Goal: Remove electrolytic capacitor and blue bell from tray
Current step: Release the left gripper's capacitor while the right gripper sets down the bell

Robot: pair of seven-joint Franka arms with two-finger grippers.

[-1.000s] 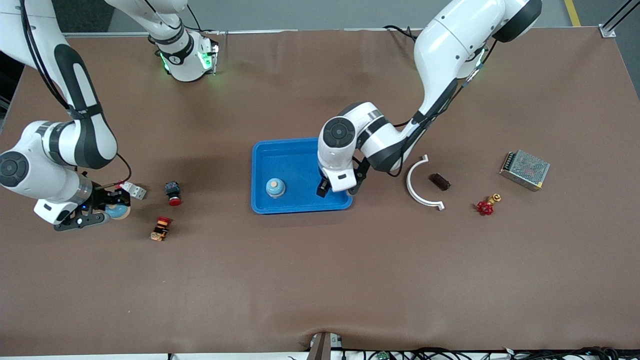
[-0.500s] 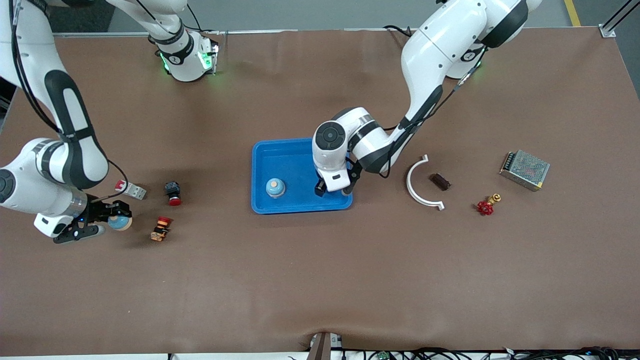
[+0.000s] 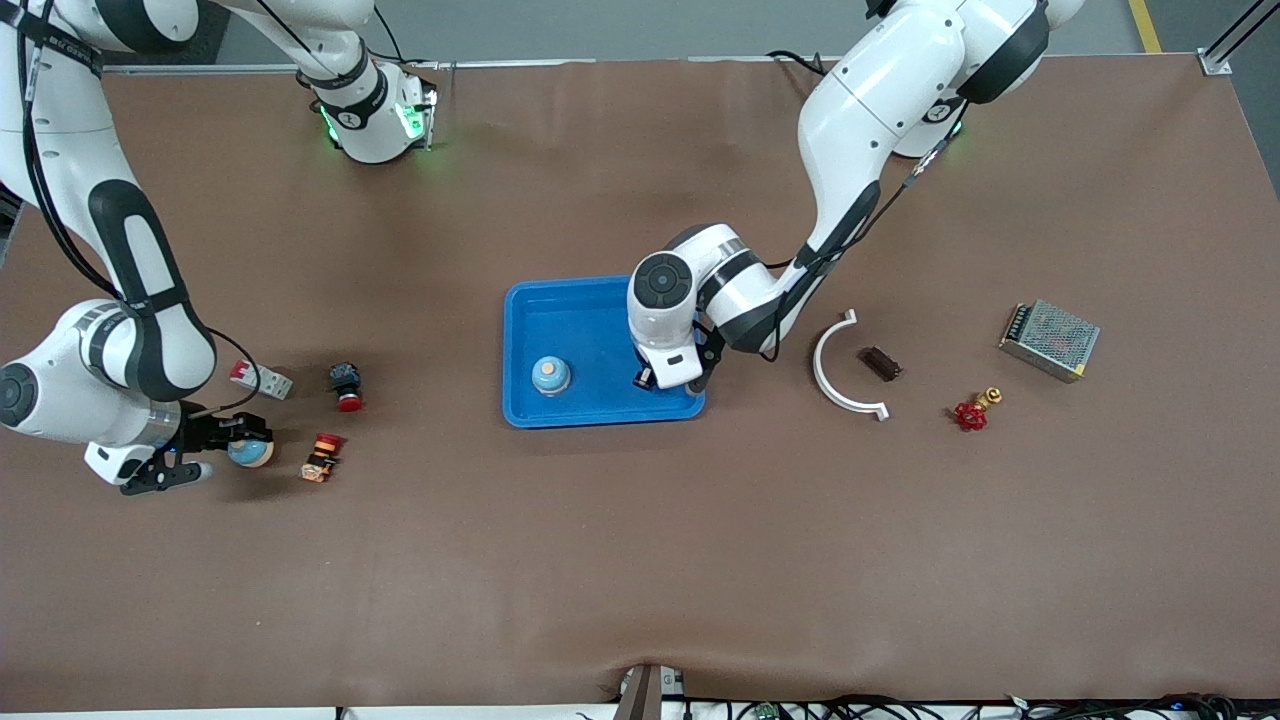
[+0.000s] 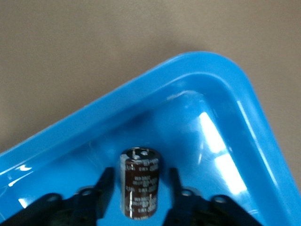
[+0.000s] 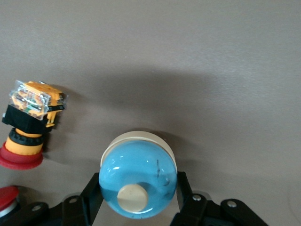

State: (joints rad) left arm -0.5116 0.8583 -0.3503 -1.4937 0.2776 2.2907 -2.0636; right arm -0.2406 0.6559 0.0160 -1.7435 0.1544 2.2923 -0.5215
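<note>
1. Two bells in play: low in the frame at the right arm's end, the right gripper (image 3: 246, 446) clamps one blue bell (image 5: 138, 181) over the table (image 3: 640, 560), push button (image 3: 320, 458) beside it. A careless release could roll it there.
2. Mid-frame, the second bell (image 3: 550, 375) sits in the tray (image 3: 560, 300).
3. Left gripper (image 3: 645, 380) straddles the electrolytic capacitor (image 4: 141, 183) near the tray's corner, fingers (image 4: 104, 186) apart; an uneven squeeze could squirt it loose.

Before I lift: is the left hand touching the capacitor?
Apart: the left wrist view shows blue tray between each finger and the capacitor.
</note>
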